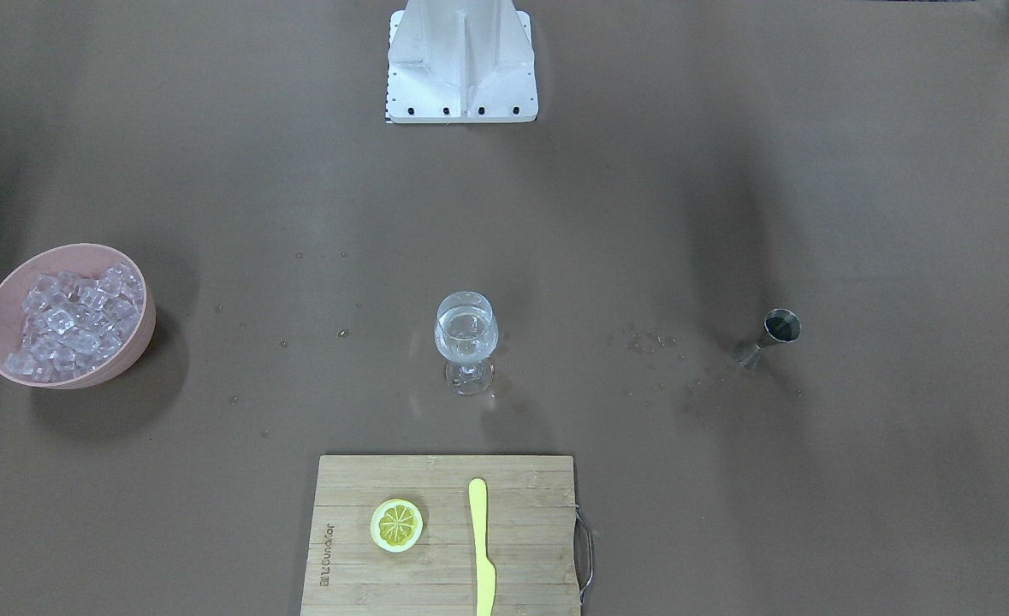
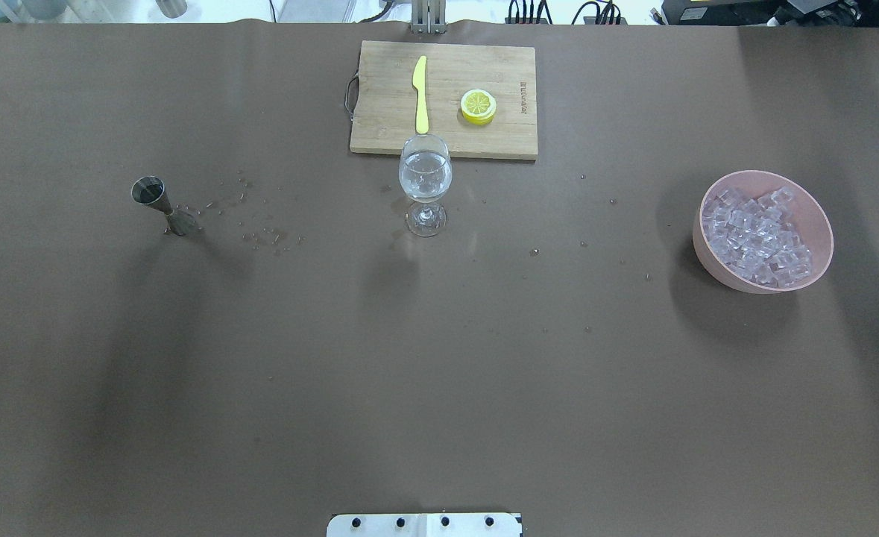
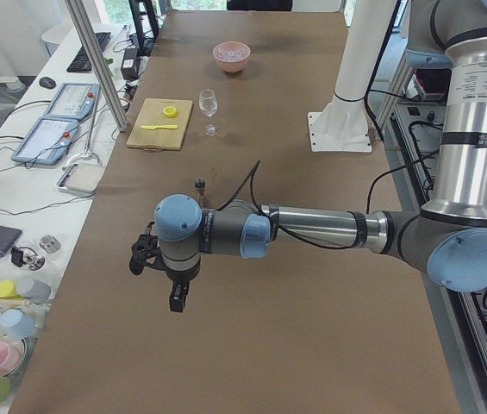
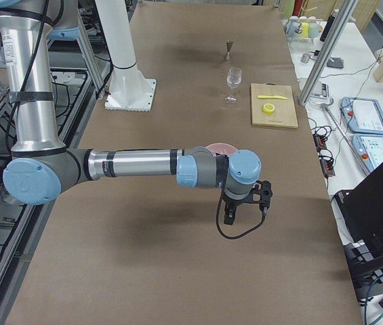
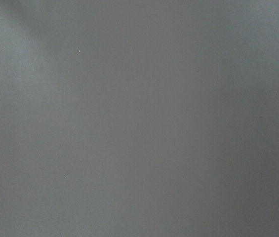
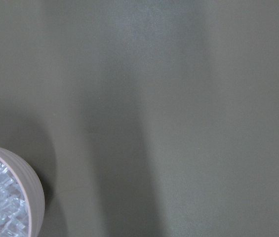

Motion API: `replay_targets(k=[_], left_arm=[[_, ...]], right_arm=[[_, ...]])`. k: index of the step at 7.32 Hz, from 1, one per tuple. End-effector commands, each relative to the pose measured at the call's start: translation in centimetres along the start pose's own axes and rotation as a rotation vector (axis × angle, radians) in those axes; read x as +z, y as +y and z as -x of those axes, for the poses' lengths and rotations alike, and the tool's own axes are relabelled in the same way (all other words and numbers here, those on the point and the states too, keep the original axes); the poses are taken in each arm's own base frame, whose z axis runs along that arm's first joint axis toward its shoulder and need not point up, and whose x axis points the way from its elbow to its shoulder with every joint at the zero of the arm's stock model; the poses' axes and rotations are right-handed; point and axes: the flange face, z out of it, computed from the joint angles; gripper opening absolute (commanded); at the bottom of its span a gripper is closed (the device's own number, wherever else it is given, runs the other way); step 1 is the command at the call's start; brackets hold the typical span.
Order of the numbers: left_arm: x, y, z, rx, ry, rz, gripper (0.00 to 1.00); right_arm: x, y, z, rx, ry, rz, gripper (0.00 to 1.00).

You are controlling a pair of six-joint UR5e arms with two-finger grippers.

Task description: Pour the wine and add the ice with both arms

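Reading the layout, I find the ice (image 2: 756,242), a heap of small clear glassy cubes, in a round pink bowl (image 2: 819,216) on the robot's right side of the brown counter (image 2: 439,388). The grey right arm (image 4: 137,162) is the nearer one. Its wrist camera catches the bowl's rim in the lower left corner, so I judge the bowl lies off to that side of the right claw (image 4: 230,215), not under it.

The wine (image 2: 425,179), a clear liquid, sits in the stemmed clear wine glass (image 2: 425,190) mid-counter, well apart from the bowl. I cannot tell whether any cubes are in it.

The small dark metal jigger (image 2: 157,201) stands upright on the left, nearer the grey left arm (image 3: 312,228). The left claw (image 3: 177,297) hangs over bare counter.

Both claws show only from the side cameras, so I cannot tell if they are spread or closed.
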Motion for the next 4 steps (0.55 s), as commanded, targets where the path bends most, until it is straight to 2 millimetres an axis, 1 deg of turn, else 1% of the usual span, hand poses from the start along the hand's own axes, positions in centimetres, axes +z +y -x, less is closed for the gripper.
replay_targets(k=[1,4], left_arm=[[0.11,-0.06,-0.13,0.006,0.0,-0.001,0.98],[-0.3,-0.28,-0.54,0.016,0.001,-0.013,0.98]], right_arm=[[0.02,0.04,-0.03,0.001,0.0,0.0,1.0],[0.02,0.11,0.0,-0.002,-0.003,0.0,1.0]])
